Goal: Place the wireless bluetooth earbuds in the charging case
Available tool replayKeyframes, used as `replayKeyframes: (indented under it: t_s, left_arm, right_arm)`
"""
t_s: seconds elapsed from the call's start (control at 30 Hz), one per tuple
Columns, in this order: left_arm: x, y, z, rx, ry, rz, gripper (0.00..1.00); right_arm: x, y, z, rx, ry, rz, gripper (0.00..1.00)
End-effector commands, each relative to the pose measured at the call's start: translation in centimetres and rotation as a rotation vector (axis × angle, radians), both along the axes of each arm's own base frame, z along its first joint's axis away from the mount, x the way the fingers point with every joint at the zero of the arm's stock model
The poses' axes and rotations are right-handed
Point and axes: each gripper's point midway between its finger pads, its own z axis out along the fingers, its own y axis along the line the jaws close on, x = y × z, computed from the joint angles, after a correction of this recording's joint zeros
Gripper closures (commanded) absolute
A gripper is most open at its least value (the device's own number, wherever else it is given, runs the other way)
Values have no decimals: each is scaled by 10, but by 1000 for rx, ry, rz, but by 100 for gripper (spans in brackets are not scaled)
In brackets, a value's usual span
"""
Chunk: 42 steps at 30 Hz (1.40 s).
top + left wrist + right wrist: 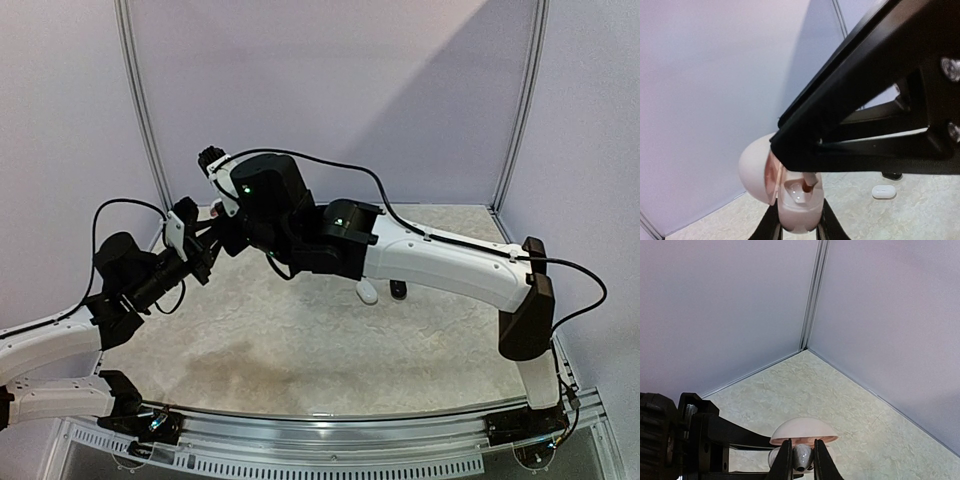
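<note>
Pale and glossy, one earbud [802, 458] sits pinched in the nearly closed jaws of the right gripper [802, 447], right at the open charging case [799, 212]. The left gripper [799, 229] clamps the case tight by its body, up above the table [925, 215]. Entering crooked, the bud could jam at the socket rim, or the push could twist the case in its grip. Let go early, it would likely drop to the table below.

lab booth: plain walls [330, 90], marbled table [300, 340]

Right gripper [802, 443] apparently pinches earbud [801, 458] over open case [805, 429].
</note>
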Motion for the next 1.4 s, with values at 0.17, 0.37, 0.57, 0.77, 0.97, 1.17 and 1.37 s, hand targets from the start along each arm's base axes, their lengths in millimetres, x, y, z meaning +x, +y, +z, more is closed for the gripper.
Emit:
replayKeyframes:
  t_s: [0.17, 0.37, 0.57, 0.77, 0.97, 1.17, 1.37]
  left_arm:
    - [-11, -1, 26, -72, -86, -25, 100]
    - [-11, -2, 25, -73, -84, -29, 100]
    - [-13, -2, 25, -72, -85, -35, 100]
    - [-12, -2, 23, -69, -77, -30, 100]
    - [-12, -2, 22, -72, -71, -35, 100]
    - [-12, -1, 22, -70, -71, -29, 100]
    - [-12, -3, 22, -67, -74, -36, 100]
  right_arm:
    - [10, -33, 46, 85, -13, -73, 100]
    - [8, -25, 32, 71, 13, -62, 100]
    - [0, -10, 30, 85, 18, 5, 100]
    - [-12, -9, 45, 65, -59, 15, 100]
    - [-23, -5, 58, 96, -75, 40, 100]
    - [-23, 2, 40, 67, -48, 45, 100]
    - [-13, -1, 33, 48, -39, 14, 100]
